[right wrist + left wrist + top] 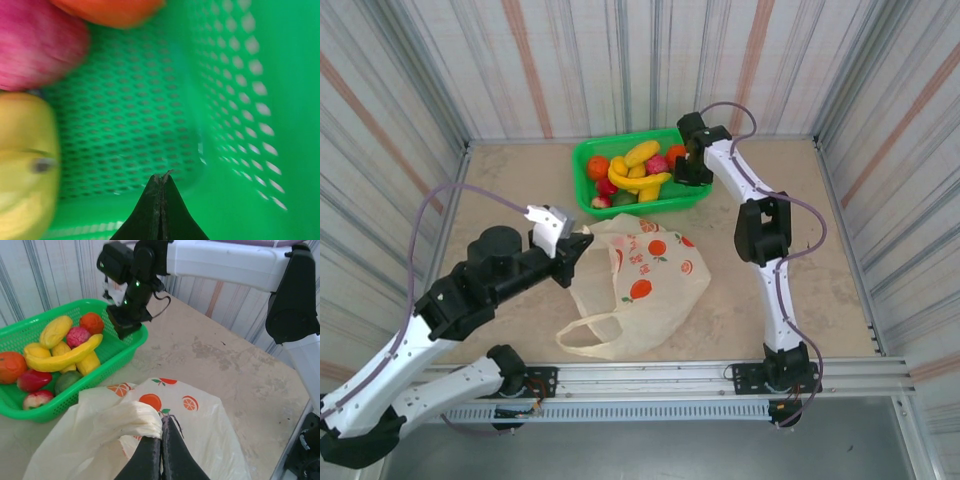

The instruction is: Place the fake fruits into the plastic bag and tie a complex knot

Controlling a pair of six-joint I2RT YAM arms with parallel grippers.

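Note:
The fake fruits (638, 170) lie in a green basket (582, 160): yellow bananas (62, 357), an orange round (10, 365), a pink piece (77, 336) and red and green pieces. The plastic bag (645, 280) is held up by one edge in front of the basket, cream with orange prints. My left gripper (162, 422) is shut on a bunched edge of the plastic bag (200, 430) near its mouth. My right gripper (161, 176) is shut with nothing in it, low inside the basket's right end beside a pink fruit (35, 45) and a yellow one (22, 165). The knot is out of view; one loop handle (590, 335) lies loose.
The basket wall (250, 100) stands close on the right of my right gripper's tips. Striped walls enclose the beige table (770, 330) on three sides. A metal rail (670, 375) runs along the near edge.

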